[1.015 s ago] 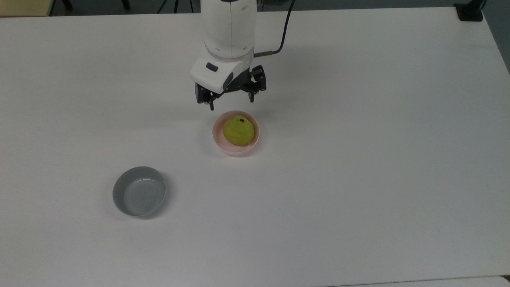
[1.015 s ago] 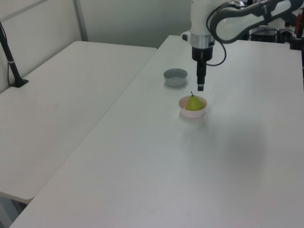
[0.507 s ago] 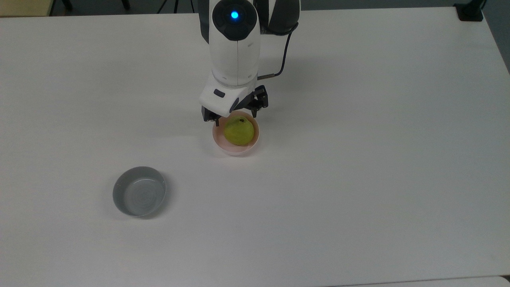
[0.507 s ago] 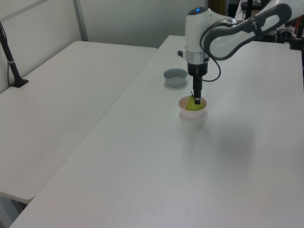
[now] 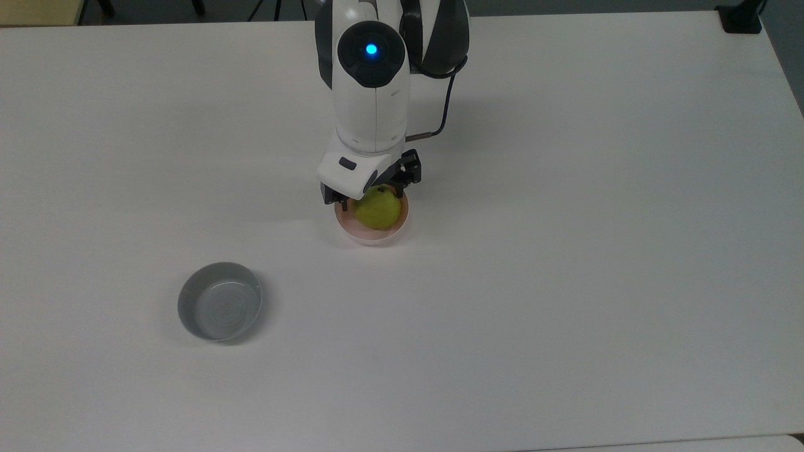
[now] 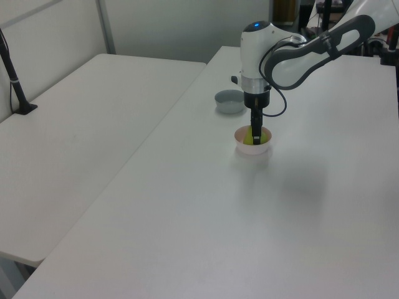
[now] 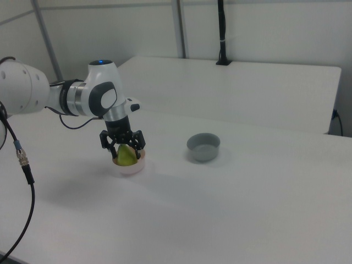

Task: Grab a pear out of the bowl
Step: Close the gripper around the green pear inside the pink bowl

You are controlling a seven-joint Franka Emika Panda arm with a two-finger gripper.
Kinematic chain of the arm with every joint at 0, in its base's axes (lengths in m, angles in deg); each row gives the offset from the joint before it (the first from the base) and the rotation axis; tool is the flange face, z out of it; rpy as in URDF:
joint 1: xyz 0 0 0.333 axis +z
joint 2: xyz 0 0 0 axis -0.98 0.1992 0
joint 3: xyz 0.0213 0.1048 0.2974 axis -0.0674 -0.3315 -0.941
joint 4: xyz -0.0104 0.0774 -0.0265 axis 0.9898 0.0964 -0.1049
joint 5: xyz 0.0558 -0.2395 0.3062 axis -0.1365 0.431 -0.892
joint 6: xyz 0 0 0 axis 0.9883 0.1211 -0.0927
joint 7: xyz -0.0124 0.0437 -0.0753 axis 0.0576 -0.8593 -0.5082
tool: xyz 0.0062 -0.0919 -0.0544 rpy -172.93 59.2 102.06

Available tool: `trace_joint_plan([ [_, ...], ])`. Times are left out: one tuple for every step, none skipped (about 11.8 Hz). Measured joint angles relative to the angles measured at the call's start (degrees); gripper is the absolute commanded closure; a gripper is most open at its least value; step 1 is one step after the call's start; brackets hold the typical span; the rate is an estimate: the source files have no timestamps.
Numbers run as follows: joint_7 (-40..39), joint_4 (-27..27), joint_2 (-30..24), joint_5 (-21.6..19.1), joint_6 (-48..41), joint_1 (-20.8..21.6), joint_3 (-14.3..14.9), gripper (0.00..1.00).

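A yellow-green pear (image 5: 379, 211) sits upright in the small pale pink bowl (image 5: 370, 239) near the table's middle. My gripper (image 5: 370, 192) has come down over the bowl, and its black fingers stand open on either side of the pear's upper part. In the right view the gripper (image 7: 126, 152) straddles the pear (image 7: 126, 158), with the bowl (image 7: 131, 169) below it. I cannot tell whether the fingers touch the fruit. In the left view the gripper (image 6: 255, 137) hides part of the pear (image 6: 249, 139) in the bowl (image 6: 252, 149).
An empty grey bowl (image 5: 220, 302) stands apart from the pink one, at the top view's lower left, also seen as the grey bowl (image 6: 230, 101) and the grey bowl (image 7: 203, 147). A black cable (image 7: 22, 165) hangs at the right view's left. A second white table (image 6: 81, 124) adjoins.
The gripper has dropped from above and behind the bowl down onto it, its open fingers now level with the pear. Pear and both bowls have stayed put.
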Motion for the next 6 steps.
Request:
trace_joint_plan([
  [0.00, 0.00, 0.03, 0.00, 0.61, 0.00, 0.00, 0.11],
  [0.00, 0.00, 0.14, 0.00, 0.89, 0.00, 0.00, 0.15],
  [0.00, 0.00, 0.25, 0.00, 0.91, 0.00, 0.00, 0.20],
  [0.00, 0.00, 0.43, 0.00, 0.96, 0.00, 0.00, 0.28],
  [-0.01, 0.01, 0.57, 0.02, 0.98, 0.00, 0.00, 0.30],
  [-0.01, 0.12, 0.59, 0.02, 0.99, 0.00, -0.01, 0.36],
])
